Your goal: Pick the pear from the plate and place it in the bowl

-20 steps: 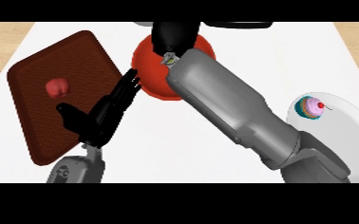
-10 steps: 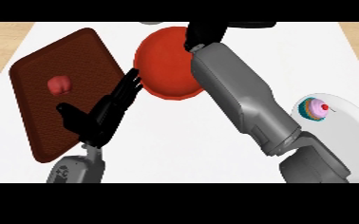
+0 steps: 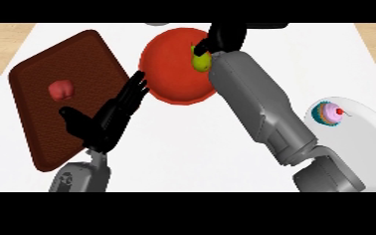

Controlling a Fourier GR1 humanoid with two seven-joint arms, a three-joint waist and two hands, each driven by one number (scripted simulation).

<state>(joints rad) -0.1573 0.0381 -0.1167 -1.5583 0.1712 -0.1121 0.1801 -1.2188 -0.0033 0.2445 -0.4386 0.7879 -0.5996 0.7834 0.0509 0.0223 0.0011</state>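
Pear (image 3: 199, 61) now shows over the red bowl (image 3: 170, 69), uncovered as your right hand (image 3: 224, 36) drew back; whether fingers grip it, you cannot tell; left hand (image 3: 110, 117) rests open.

left hand (image 3: 103, 122): open, fingers up | right hand (image 3: 224, 37): extended forward, fingers curled

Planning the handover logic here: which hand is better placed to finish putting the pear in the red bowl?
Right. The right hand is over the red bowl with the pear at its fingers; the left hand rests open beside the bowl.
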